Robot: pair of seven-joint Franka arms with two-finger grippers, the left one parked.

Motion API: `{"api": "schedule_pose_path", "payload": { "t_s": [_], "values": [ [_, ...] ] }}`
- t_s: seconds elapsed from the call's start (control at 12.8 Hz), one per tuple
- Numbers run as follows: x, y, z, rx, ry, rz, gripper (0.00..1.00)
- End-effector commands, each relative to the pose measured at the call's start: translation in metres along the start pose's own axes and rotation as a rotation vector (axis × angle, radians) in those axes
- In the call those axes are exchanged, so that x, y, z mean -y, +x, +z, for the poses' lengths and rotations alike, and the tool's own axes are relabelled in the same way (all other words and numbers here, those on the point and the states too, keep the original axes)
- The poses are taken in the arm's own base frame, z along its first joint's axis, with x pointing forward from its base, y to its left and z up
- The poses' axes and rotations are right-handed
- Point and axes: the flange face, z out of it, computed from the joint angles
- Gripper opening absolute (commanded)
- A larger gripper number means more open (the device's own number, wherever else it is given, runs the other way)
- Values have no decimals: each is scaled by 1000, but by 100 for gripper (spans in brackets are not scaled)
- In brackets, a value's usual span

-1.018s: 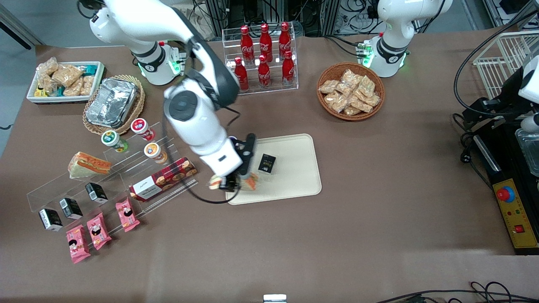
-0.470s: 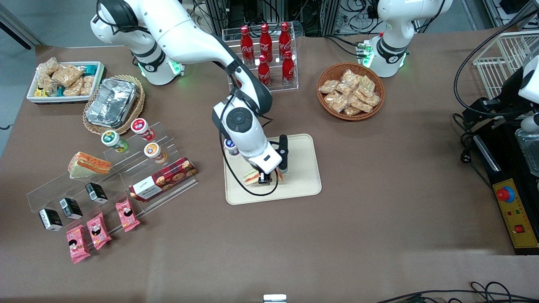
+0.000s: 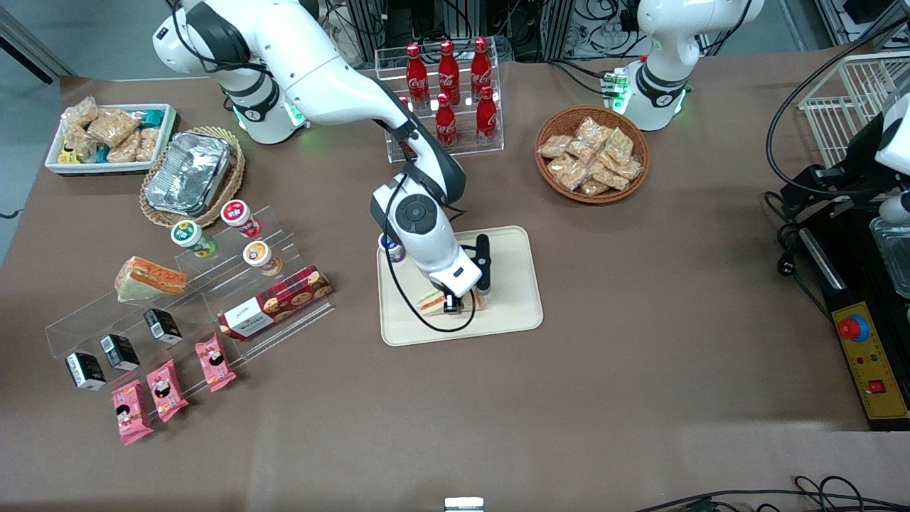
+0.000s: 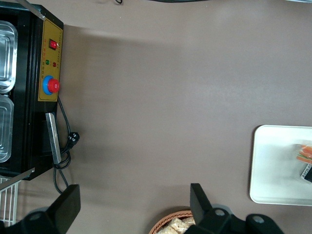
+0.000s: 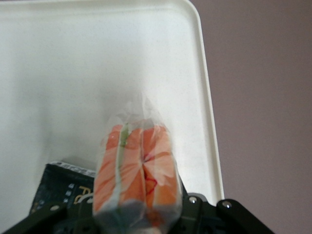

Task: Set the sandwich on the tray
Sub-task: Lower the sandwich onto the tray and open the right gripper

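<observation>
The sandwich, a clear-wrapped wedge with orange-red and green filling, is held in my right gripper low over the cream-beige tray. The gripper is shut on it. In the right wrist view the sandwich fills the space between the jaws, over the tray. A small black packet lies on the tray beside the sandwich. The tray and a bit of the sandwich also show in the left wrist view.
A second wedge sandwich sits on the clear stepped stand toward the working arm's end, with cups, a biscuit box and snack packs. A blue-lidded cup stands at the tray's edge. Cola bottles and a snack basket stand farther from the camera.
The arm carried the sandwich from the tray's corner nearest the stand in over the tray, then lowered it a good way. The black packet is now covered by the gripper.
</observation>
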Motion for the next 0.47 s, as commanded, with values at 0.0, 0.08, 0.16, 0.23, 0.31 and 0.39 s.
{"api": "schedule_pose_path", "payload": {
  "t_s": [0.0, 0.08, 0.16, 0.23, 0.31, 0.39],
  "values": [
    [-4, 8, 13, -17, -44, -22, 51],
    [-3, 8, 17, -20, -50, -23, 51],
    [-3, 8, 18, -20, -52, -22, 55],
    [-4, 8, 19, -29, -65, -23, 58],
    [-5, 9, 20, -38, -79, -24, 72],
    [-5, 8, 22, -45, -89, -20, 86]
  ]
}}
